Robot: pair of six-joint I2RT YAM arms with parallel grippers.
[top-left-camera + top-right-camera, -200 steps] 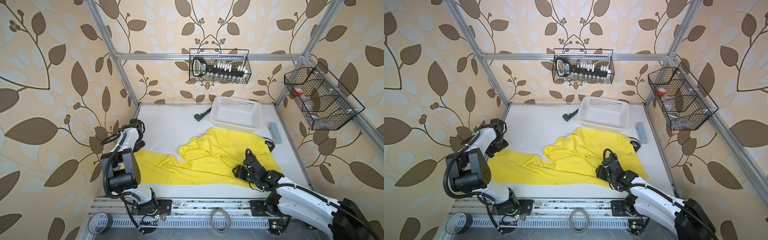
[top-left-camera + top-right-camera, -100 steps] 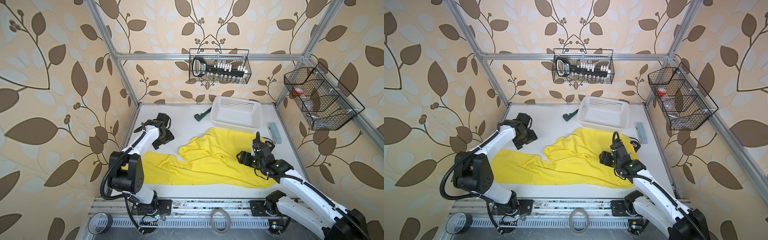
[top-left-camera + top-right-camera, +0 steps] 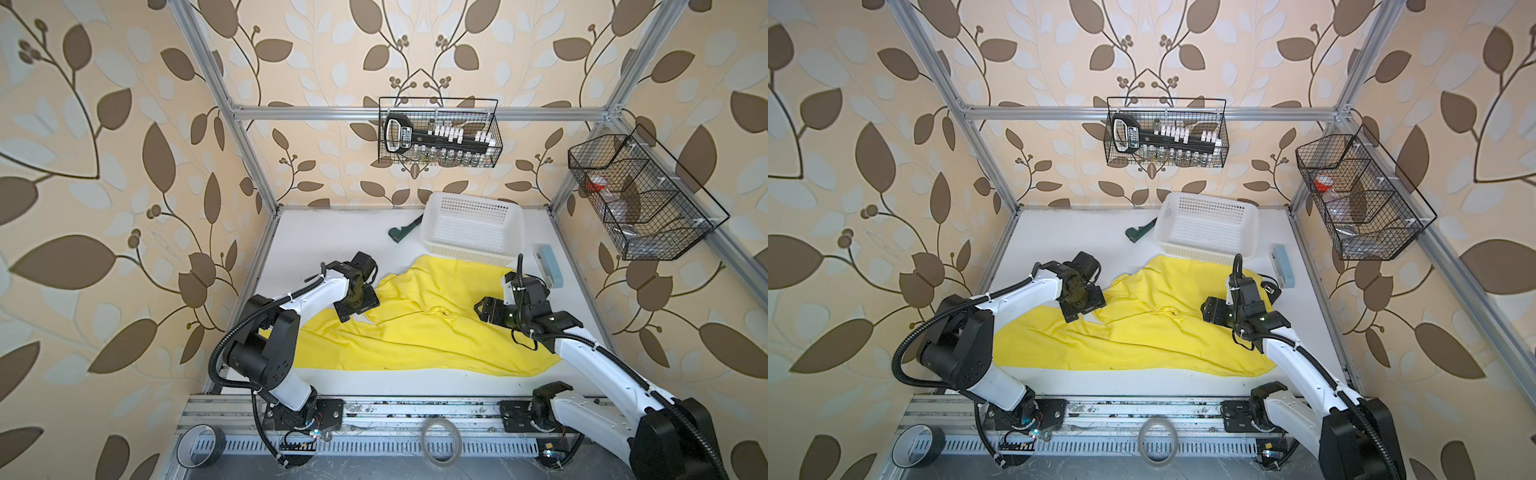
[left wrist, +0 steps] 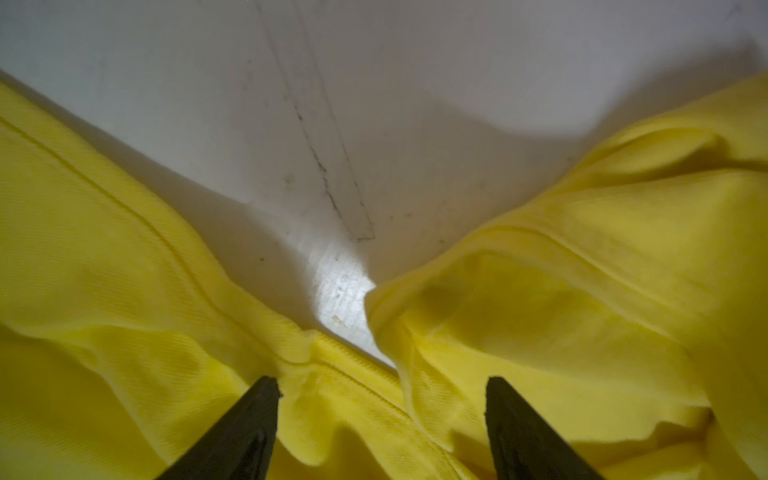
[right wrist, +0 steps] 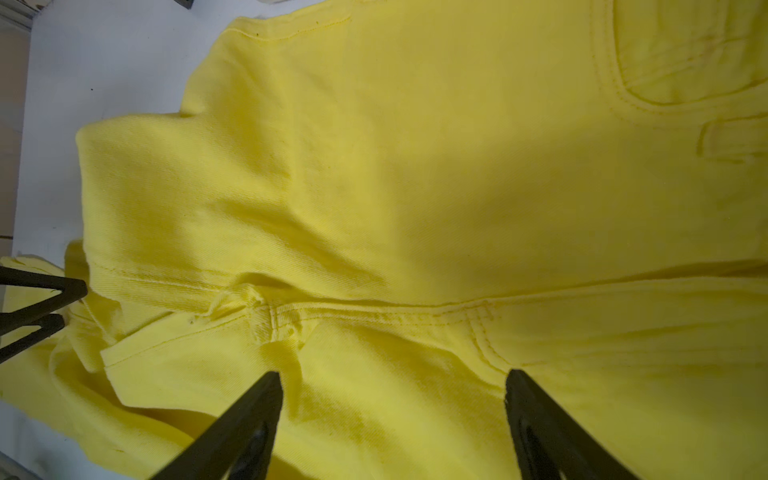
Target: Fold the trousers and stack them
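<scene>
The yellow trousers (image 3: 415,336) (image 3: 1142,336) lie spread on the white table, one leg running left along the front and the other bunched toward the back. My left gripper (image 3: 359,311) (image 3: 1082,307) hovers open over the notch where the two legs part. In the left wrist view its jaws (image 4: 382,380) stand wide apart over rumpled fabric (image 4: 124,291), holding nothing. My right gripper (image 3: 484,309) (image 3: 1209,309) is open above the seat. In the right wrist view it (image 5: 392,376) straddles flat cloth (image 5: 415,166) just short of the crotch seam.
A white perforated basket (image 3: 471,226) stands at the back, touching the trousers' far edge. A green tool (image 3: 403,230) lies to its left and a pale blue block (image 3: 550,266) to its right. Wire baskets (image 3: 440,137) hang on the walls. Tape rolls (image 3: 201,444) sit at the front rail.
My left arm has swung from the table's left edge to the middle, over the gap between the legs. My right gripper has moved from near the trousers' front edge back onto the seat.
</scene>
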